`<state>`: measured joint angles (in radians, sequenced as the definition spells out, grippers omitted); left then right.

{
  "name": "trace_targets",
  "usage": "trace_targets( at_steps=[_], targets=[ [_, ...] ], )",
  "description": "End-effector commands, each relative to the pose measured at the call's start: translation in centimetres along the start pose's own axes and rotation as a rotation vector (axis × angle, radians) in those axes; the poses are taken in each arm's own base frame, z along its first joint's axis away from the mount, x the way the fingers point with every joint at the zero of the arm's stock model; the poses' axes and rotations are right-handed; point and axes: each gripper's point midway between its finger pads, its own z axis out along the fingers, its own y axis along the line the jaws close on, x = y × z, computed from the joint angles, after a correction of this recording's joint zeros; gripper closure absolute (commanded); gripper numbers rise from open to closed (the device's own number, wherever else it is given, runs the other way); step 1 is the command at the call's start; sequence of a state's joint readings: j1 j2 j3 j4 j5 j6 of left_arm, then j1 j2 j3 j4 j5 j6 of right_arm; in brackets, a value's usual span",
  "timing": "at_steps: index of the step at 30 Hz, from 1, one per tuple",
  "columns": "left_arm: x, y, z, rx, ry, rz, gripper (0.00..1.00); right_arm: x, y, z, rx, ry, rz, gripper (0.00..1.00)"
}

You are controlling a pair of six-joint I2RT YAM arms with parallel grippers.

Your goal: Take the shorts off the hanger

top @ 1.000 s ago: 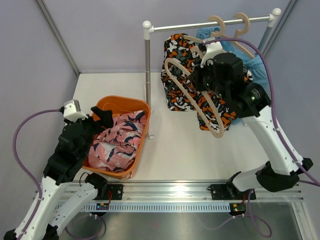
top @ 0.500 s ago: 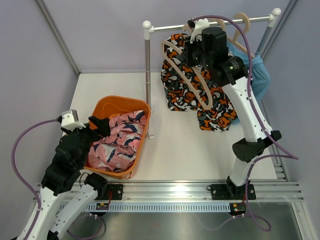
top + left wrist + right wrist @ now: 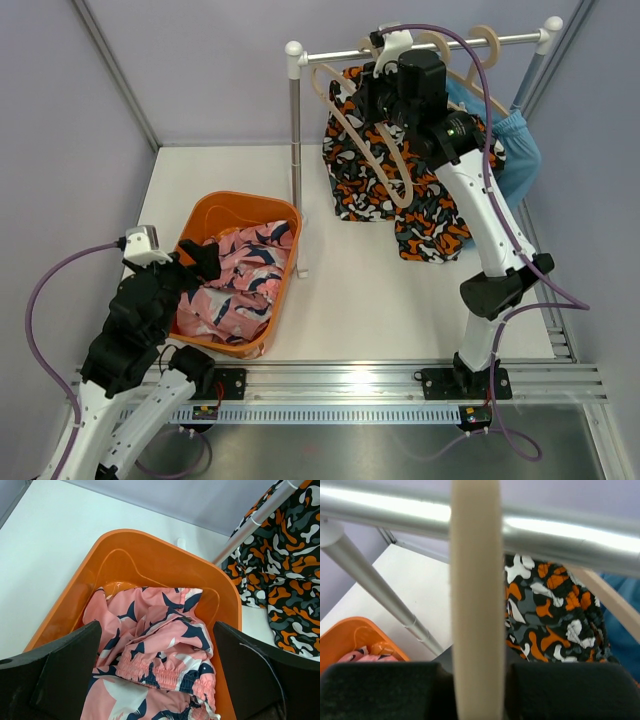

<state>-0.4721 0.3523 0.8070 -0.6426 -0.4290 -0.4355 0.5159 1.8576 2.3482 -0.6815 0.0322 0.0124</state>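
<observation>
Black shorts [image 3: 435,220] hang long-axis down below rail [image 3: 335,55]; right tool [image 3: 476,690] clamped on beige hanger [image 3: 475,580]; left tool [image 3: 156,630] apart.

An orange tub [image 3: 245,197] sits on the white counter [image 3: 350,290]. A metal clothes rail [image 3: 525,38] stands just beside it, at right.

A basket [image 3: 245,199] sits at the left of the table [image 3: 360,290], one pair of shorts [image 3: 235,280] lying in it, the left gripper [image 3: 160,665] over its near rim. Just right of it stands a rail's post [image 3: 295,140]; the bar [image 3: 520,37] runs rightward at the back. A second pair of shorts [image 3: 350,190] hangs under the bar, a third pair [image 3: 515,150] behind it to the right. The right gripper [image 3: 472,672], up at the bar, has a hanger [image 3: 475,605] between its fingers.
</observation>
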Motion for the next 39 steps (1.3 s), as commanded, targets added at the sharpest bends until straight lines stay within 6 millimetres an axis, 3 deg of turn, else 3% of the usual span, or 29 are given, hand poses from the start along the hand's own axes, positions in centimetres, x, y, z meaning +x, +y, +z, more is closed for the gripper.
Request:
trace_targets(
  at_steps=[1, 6, 13, 15, 16, 28, 33, 37, 39],
  targets=[
    [-0.1, -0.5, -0.1, 0.038, -0.006, 0.007, 0.01, -4.3, 0.3, -1.7, -0.019, -0.148, 0.021, 1.00],
    [0.1, -1.0, 0.0, 0.058, 0.003, 0.005, 0.01, -3.7, 0.2, -0.5, -0.014, -0.120, 0.016, 1.00],
    [0.3, -0.9, 0.1, 0.056, 0.006, 0.005, 0.01, -4.6, 0.6, 0.6, -0.030, -0.155, 0.033, 1.00],
    [0.3, -1.0, 0.1, 0.060, 0.008, 0.006, 0.01, -4.0, 0.8, 1.3, -0.038, -0.138, 0.038, 1.00],
    [0.4, -1.0, 0.1, 0.061, 0.010, 0.008, 0.01, -4.8, 0.8, 1.1, -0.038, -0.156, 0.038, 1.00],
    [0.7, -1.1, 0.2, 0.062, 0.022, 0.010, 0.01, -0.8, 2.6, 4.4, -0.126, -0.054, 0.086, 1.00],
    [0.8, -1.1, 0.3, 0.063, 0.028, 0.010, 0.01, -0.6, 2.9, 3.8, -0.143, -0.045, 0.094, 1.00],
    [1.0, -1.2, 0.4, 0.067, 0.034, 0.009, 0.01, -0.3, 3.0, 2.6, -0.147, -0.034, 0.099, 0.87],
    [1.0, -1.2, 0.4, 0.068, 0.036, 0.008, 0.01, -1.4, 3.0, 1.2, -0.150, -0.067, 0.101, 0.81]
  ],
)
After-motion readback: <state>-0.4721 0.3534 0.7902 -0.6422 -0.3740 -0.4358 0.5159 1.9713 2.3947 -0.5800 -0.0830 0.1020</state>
